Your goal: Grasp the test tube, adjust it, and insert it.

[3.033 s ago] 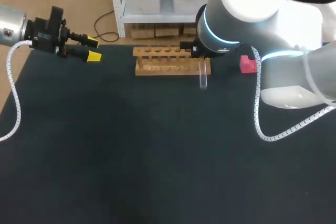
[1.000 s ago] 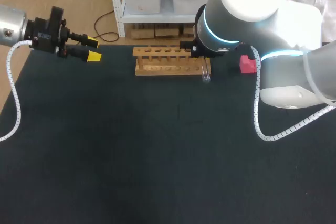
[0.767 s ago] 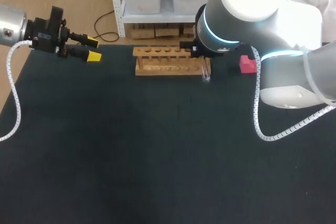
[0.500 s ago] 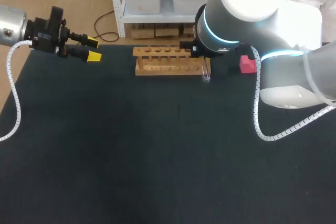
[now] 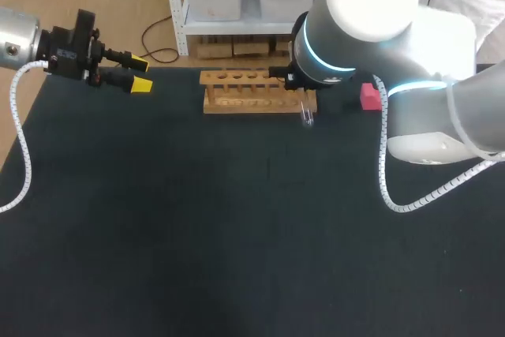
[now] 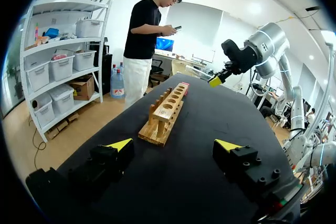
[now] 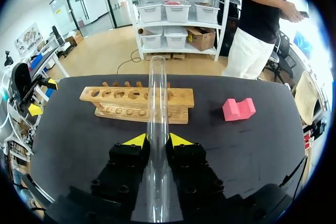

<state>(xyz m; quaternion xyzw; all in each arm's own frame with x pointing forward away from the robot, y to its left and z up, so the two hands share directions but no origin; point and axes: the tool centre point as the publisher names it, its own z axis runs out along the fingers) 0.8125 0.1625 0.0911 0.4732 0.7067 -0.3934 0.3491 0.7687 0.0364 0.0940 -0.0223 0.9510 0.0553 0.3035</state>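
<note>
A clear glass test tube (image 7: 158, 108) sits between the yellow tips of my right gripper (image 7: 158, 141), which is shut on it. The tube runs out ahead of the fingers toward the wooden rack (image 7: 137, 100), its open mouth over the rack's right part. In the head view my right arm hides its gripper. Only the tube's end (image 5: 307, 115) shows, by the right end of the rack (image 5: 251, 91). My left gripper (image 5: 140, 73) hovers open and empty over the table's far left corner, well left of the rack (image 6: 167, 113).
A pink foam block (image 5: 369, 96) lies right of the rack, seen too in the right wrist view as the pink block (image 7: 239, 108). The black table (image 5: 237, 226) stretches wide in front of the rack.
Less of the tube's end shows by the rack's right end than three seconds ago. In the last half second my right arm shifted slightly left. My left arm has not moved.
</note>
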